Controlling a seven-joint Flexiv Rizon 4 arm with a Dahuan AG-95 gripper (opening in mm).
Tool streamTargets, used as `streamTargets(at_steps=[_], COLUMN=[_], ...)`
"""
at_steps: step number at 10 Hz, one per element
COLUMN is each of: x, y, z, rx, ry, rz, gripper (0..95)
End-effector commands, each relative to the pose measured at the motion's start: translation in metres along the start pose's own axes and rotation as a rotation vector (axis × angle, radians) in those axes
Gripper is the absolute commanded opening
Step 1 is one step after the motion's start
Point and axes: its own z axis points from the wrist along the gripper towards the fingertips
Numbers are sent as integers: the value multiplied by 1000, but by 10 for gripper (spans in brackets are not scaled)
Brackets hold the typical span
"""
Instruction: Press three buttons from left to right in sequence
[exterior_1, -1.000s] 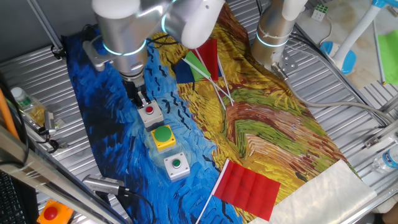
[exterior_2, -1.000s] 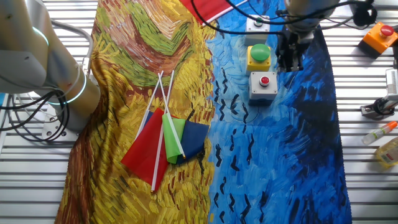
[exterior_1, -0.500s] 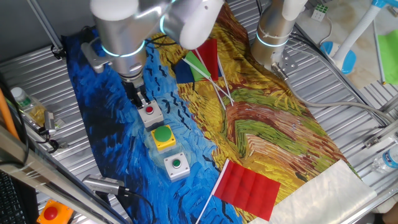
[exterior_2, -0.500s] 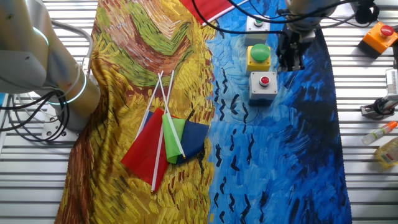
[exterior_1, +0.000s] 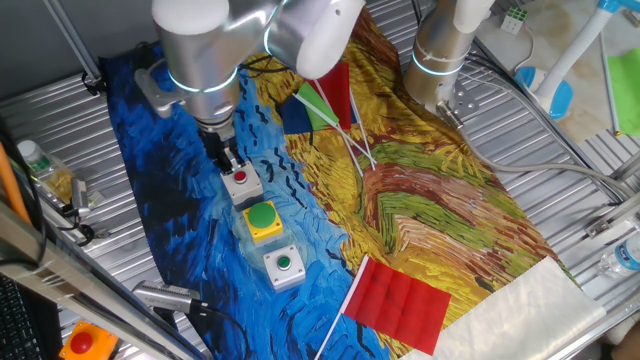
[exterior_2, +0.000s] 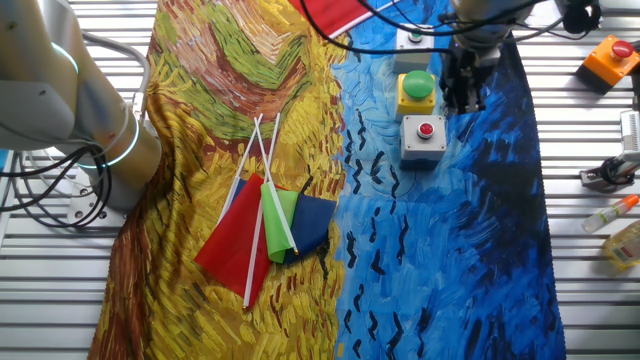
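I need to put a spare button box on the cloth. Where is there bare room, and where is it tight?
Free: the blue cloth below the grey box with the red button, and the yellow cloth between the small flags and the red flag. Crowded: the button row, with the gripper beside it.

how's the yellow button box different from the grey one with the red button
The yellow button box carries a large green button that covers most of its top; the grey box with the red button has a small red button on a pale face. The yellow box sits in the middle of the row, the grey one at the end nearest the gripper. Both are small square boxes on the blue cloth.
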Motion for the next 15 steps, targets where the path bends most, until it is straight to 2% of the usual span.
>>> streamTargets(at_steps=[1, 2, 6, 8, 10, 15], x=[6, 10, 17, 7, 6, 2], y=[9, 16, 25, 40, 52, 55], z=[5, 9, 7, -4, -4, -1], rx=[2, 4, 4, 16, 23, 0], ry=[-12, -17, -19, 6, 6, 7], rz=[8, 11, 19, 38, 46, 48], gripper=[0, 0, 0, 0, 0, 0])
